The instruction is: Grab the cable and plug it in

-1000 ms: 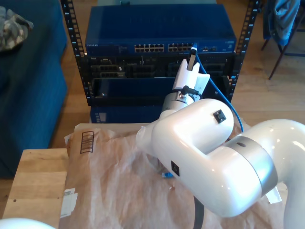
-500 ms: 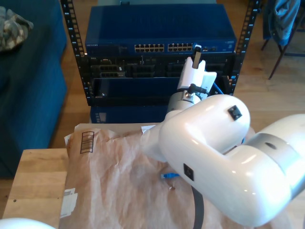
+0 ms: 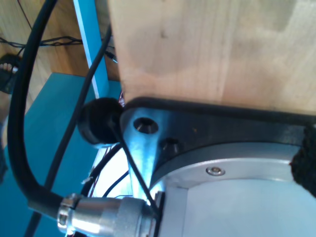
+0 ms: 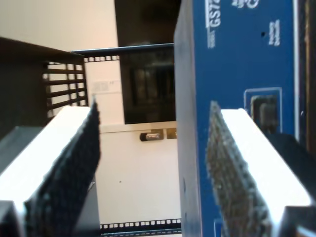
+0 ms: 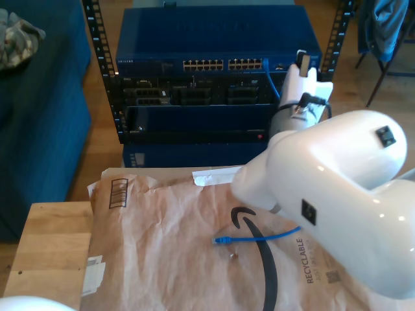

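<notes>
The bright blue cable [image 5: 259,237] lies across the brown paper, its free plug [image 5: 221,240] pointing toward the exterior view's left. Another stretch of the cable [image 5: 272,83] runs up to a port at the right end of the blue switch [image 5: 214,45] in the rack. My second gripper [image 5: 307,72] hovers just right of that port in the exterior view, in front of the switch's right edge. In the second wrist view my second gripper [image 4: 153,168] is open, with nothing between its ribbed pads [image 4: 74,163], and the switch face [image 4: 237,59] is close ahead.
The rack [image 5: 97,58] holds darker units [image 5: 194,94] under the switch. Brown paper [image 5: 162,246] covers a wooden table [image 5: 45,246]. A blue sofa [image 5: 39,116] stands at the exterior view's left. The first wrist view shows a wooden board [image 3: 212,49] and black robot cables [image 3: 19,123].
The second arm swung toward the exterior view's right, away from the port. That uncovered more of the cable on the paper. One cable stretch stays at the port.
</notes>
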Robot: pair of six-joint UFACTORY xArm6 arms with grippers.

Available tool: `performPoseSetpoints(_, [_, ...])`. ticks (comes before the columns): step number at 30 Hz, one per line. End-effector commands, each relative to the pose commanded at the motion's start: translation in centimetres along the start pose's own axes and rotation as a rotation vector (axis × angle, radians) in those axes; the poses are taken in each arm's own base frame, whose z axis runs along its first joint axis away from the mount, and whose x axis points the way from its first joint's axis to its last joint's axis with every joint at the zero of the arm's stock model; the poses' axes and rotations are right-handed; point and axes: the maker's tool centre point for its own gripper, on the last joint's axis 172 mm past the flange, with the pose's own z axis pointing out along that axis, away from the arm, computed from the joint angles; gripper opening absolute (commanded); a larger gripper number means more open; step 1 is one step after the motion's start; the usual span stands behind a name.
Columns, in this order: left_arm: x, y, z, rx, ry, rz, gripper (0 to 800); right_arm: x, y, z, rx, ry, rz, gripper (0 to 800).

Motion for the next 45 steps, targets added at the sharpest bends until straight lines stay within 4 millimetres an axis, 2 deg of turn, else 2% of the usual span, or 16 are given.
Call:
performPoseSetpoints(4, [0.1,0.0,-0.1,0.000,0.002,0.000,800,2.5,0.2,-0.2,-0.055,-0.002,-0.021,392])
performPoseSetpoints(9, [0.0,0.0,0.0,0.000,0.000,0.000,800,5.5,1.2,-1.9,-0.104,0.022,-0.038,402])
performPoseSetpoints(11, [0.0,0.0,0.0,0.000,0.000,0.000,800,7.9,1.7,-2.0,-0.131,0.052,-0.039,402])
performPoseSetpoints(15, [0.0,0.0,-0.1,0.000,0.000,0.000,800,12.0,2.5,-0.8,-0.179,0.097,-0.039,460])
performPoseSetpoints(16, [0.1,0.0,-0.1,0.000,0.002,0.000,800,12.9,2.7,-0.4,-0.191,0.102,-0.045,500])
performPoseSetpoints(20, [0.0,0.0,0.0,0.000,0.000,0.000,800,16.5,2.8,2.0,-0.241,0.116,-0.047,568])
performPoseSetpoints(24, [0.0,0.0,0.0,0.000,0.000,0.000,800,17.8,4.3,4.1,-0.364,0.051,-0.088,693])
performPoseSetpoints(29, [0.0,0.0,0.0,0.000,0.000,0.000,800,22.5,5.6,4.4,-0.547,0.020,-0.152,712])
performPoseSetpoints(31, [0.0,0.0,0.0,0.000,0.000,0.000,800,24.3,6.3,4.3,-0.631,-0.004,-0.211,773])
performPoseSetpoints(34, [0.0,0.0,0.0,0.000,0.000,0.000,800,26.8,7.9,2.6,-0.760,-0.044,-0.305,784])
performPoseSetpoints(38, [0.0,0.0,0.0,0.000,0.000,0.000,800,30.7,9.7,-1.2,-0.933,-0.130,-0.427,789])
performPoseSetpoints(41, [0.1,0.0,-0.1,0.000,0.002,0.000,800,33.9,12.4,-6.5,-1.140,-0.201,-0.393,798])
performPoseSetpoints(45, [0.1,0.0,-0.1,0.000,0.002,0.000,800,37.4,13.0,-12.2,-1.290,-0.280,-0.360,798])
